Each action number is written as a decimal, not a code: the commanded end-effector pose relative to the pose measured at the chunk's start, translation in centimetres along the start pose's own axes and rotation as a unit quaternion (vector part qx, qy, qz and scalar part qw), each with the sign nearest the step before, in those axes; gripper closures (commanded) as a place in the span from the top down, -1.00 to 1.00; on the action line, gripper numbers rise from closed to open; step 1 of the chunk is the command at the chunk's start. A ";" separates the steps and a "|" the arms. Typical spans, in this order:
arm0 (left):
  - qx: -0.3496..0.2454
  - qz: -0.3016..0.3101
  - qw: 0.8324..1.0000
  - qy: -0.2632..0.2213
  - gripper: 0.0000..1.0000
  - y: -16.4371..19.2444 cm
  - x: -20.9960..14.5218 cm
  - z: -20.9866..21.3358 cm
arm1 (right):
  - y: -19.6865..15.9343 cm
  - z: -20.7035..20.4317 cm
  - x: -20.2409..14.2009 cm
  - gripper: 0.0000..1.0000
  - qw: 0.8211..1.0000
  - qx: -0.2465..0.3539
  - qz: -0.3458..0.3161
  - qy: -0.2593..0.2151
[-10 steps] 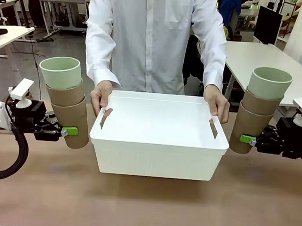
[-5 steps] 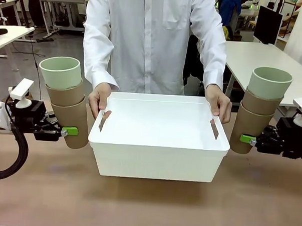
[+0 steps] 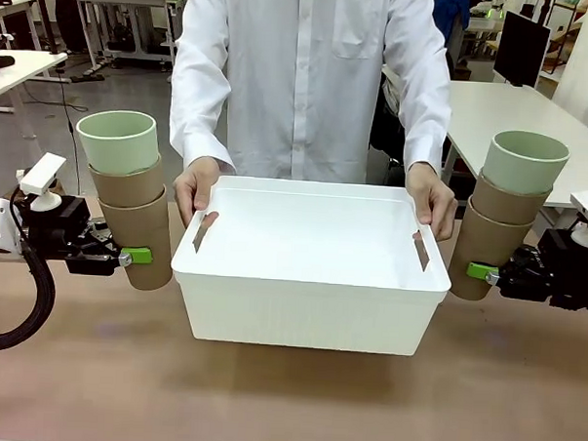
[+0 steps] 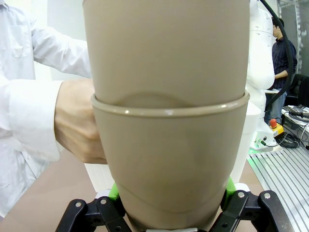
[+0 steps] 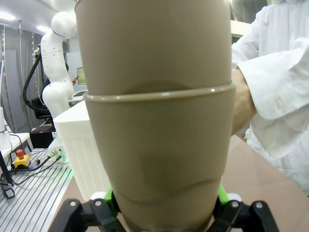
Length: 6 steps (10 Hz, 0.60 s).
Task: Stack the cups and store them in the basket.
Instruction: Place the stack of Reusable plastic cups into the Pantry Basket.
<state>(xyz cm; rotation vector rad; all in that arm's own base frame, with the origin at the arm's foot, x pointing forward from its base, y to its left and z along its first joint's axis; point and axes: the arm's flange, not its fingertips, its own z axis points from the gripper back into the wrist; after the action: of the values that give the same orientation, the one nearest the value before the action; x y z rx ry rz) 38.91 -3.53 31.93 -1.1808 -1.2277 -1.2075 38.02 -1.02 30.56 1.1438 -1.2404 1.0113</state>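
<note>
Stacks of three cups flank the basket [image 3: 310, 309]: left end effector [image 3: 134, 257] clamps the left stack [image 3: 129, 189], right end effector [image 3: 479, 273] the right stack [image 3: 509, 210]. A person's hands [image 3: 196, 187] grip its ends, probably presenting it for loading.

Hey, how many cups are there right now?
6: three nested in the left gripper, a mint cup atop two grey-brown cups; three likewise in the right gripper. None visible in the basket.

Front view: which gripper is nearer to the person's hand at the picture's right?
Right. The right gripper sits just below and beside that hand; the left gripper is across the basket, at its other end.
</note>
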 end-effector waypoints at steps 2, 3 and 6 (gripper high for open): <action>-0.001 -0.004 1.000 -0.004 0.68 0.0 0.4 0.0 | 0.0 -0.1 0.4 0.68 1.000 0.001 0.005 0.000; -0.001 -0.004 1.000 -0.004 0.68 0.0 0.4 0.0 | 0.0 -0.1 0.4 0.68 1.000 0.001 0.005 0.000; -0.001 -0.004 1.000 -0.004 0.68 0.0 0.4 0.0 | 0.0 -0.1 0.4 0.68 1.000 0.001 0.005 0.000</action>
<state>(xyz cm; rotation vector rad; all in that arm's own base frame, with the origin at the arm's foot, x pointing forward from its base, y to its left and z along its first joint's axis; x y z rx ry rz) 38.91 -3.53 31.93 -1.1808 -1.2277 -1.2075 38.02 -1.02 30.56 1.1438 -1.2404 1.0113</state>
